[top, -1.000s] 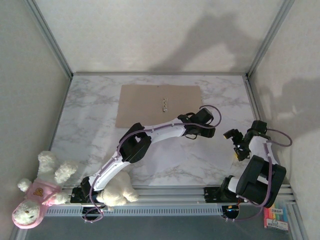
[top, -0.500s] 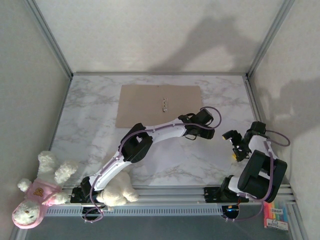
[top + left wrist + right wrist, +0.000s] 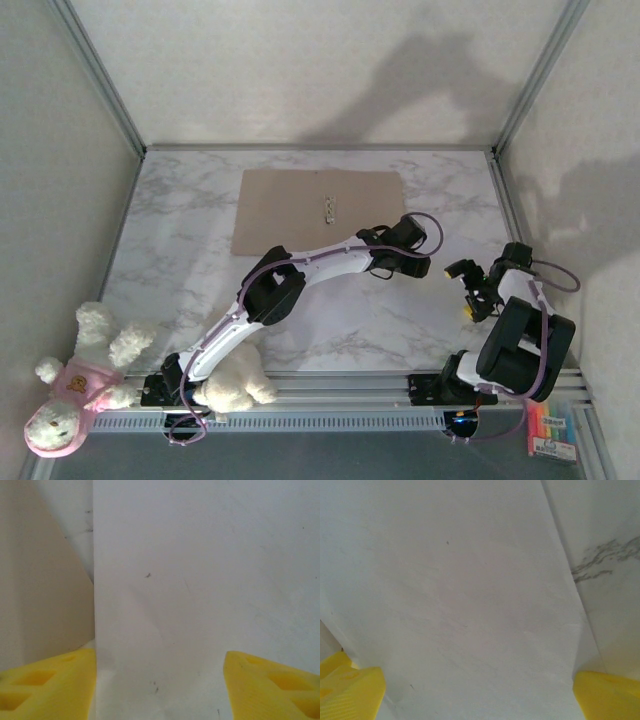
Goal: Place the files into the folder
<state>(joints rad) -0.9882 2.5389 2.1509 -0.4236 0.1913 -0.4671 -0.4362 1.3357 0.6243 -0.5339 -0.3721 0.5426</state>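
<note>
The tan folder [image 3: 315, 210] lies open and flat at the back middle of the marble table. My left gripper [image 3: 400, 262] hangs just off its near right corner. In the left wrist view a white sheet of the files [image 3: 200, 580] lies flat under my open left gripper [image 3: 159, 680], and the folder [image 3: 35, 580] shows beside the sheet's left edge. My right gripper [image 3: 462, 272] is a little to the right. It stands wide open [image 3: 477, 695] over a white sheet [image 3: 460, 590], whose right edge runs across the marble. Neither gripper holds anything.
Two plush toys sit at the near left, a pink-and-white one [image 3: 70, 390] and a white one [image 3: 235, 380] against the left arm's base. A colourful pack [image 3: 552, 432] lies off the table at the near right. Metal rails [image 3: 320, 148] and walls enclose the table.
The right arm has shifted slightly, nudging its gripper a little to the left. The left arm has barely moved. Both grippers stay open.
</note>
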